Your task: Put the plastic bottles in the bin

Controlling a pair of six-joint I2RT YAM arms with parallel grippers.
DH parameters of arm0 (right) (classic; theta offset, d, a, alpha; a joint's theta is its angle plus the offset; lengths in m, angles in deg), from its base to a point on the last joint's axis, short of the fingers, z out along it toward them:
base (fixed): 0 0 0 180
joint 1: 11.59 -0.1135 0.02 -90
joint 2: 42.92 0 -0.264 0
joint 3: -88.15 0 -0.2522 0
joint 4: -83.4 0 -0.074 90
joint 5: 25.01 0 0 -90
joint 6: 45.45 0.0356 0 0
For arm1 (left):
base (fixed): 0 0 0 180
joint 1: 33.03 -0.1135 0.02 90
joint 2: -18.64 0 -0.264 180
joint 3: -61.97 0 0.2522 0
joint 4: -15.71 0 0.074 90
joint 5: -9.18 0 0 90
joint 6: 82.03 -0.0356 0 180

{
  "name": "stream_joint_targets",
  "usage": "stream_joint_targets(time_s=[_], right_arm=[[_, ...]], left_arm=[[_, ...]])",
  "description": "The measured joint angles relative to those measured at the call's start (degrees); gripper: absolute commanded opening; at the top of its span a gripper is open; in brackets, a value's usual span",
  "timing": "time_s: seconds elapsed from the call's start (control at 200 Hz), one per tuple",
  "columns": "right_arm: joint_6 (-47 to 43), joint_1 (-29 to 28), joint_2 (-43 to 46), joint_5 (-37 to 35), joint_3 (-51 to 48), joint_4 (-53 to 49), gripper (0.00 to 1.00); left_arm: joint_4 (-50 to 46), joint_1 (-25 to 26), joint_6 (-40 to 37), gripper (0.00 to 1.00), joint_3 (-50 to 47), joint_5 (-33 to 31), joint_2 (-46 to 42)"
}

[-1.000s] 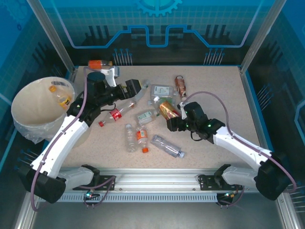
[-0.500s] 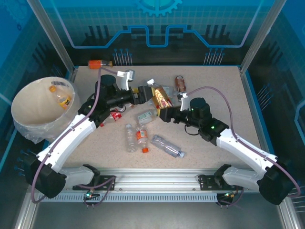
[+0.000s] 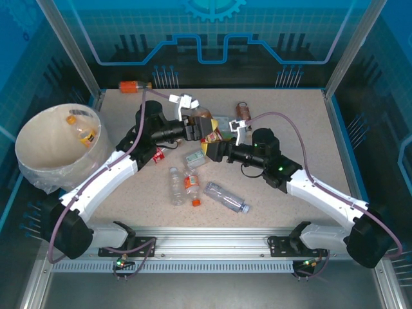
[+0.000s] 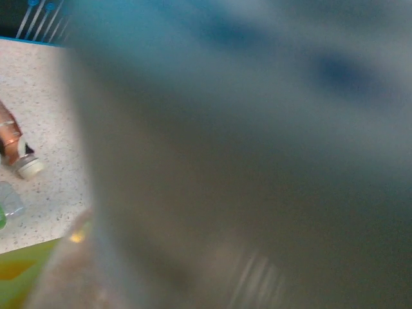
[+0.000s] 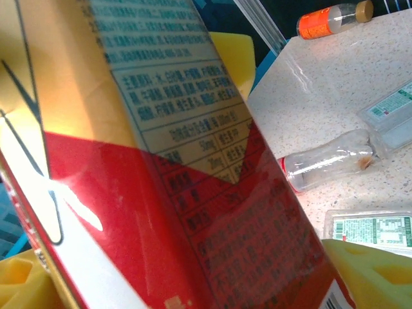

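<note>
1. Top view:
   - The right gripper (image 3: 209, 147) is clamped on a red-and-yellow labelled bottle (image 3: 211, 134) over the middle of the table (image 3: 309, 129). This is well apart from the bin (image 3: 45, 154) at the left edge.
   - The left gripper (image 3: 199, 127) meets the same bottle from the opposite side.
   - This looks like a hand-over. If the right claw lets go before the left has a firm hold, the bottle would likely fall among the loose bottles (image 3: 225, 196) below and scatter them.
   - The two claws are also crowded together and could collide.
2. Left wrist:
   - Something sits so near the lens that it blurs, so I cannot tell whether this claw is open or closed.
   - A brown bottle (image 4: 14, 145) with a white cap lies on the table beside it.
3. Right wrist:
   - The bottle's glossy label, red below and yellow above with fine print, lies tilted between the yellow pads (image 5: 373, 277).
   - The slick film could slip under a weak grip.
   - An orange bottle (image 5: 328, 19) lies at the table's far edge.
</note>
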Motion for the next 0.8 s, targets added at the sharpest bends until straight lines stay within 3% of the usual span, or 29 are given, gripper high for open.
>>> stream_joint_targets(time_s=[0.17,0.275,0.605,0.795], right_arm=[[0.76,0.02,-0.02,0.81,0.02,1.03,0.73],[1.05,0.02,-0.13,0.85,0.02,0.94,0.77],[-2.12,0.00,-0.66,1.86,2.73,-3.15,1.00],[-6.21,0.00,-0.70,1.18,4.07,-7.34,1.00]], left_arm=[[0.70,-0.31,-1.51,0.63,-0.20,0.74,-0.02],[0.66,-0.31,-2.49,0.58,-0.44,0.31,-0.04],[-0.33,0.24,-3.54,0.56,-0.48,-3.08,-1.18],[-3.17,0.66,-4.59,0.56,-0.48,-6.95,-1.46]])
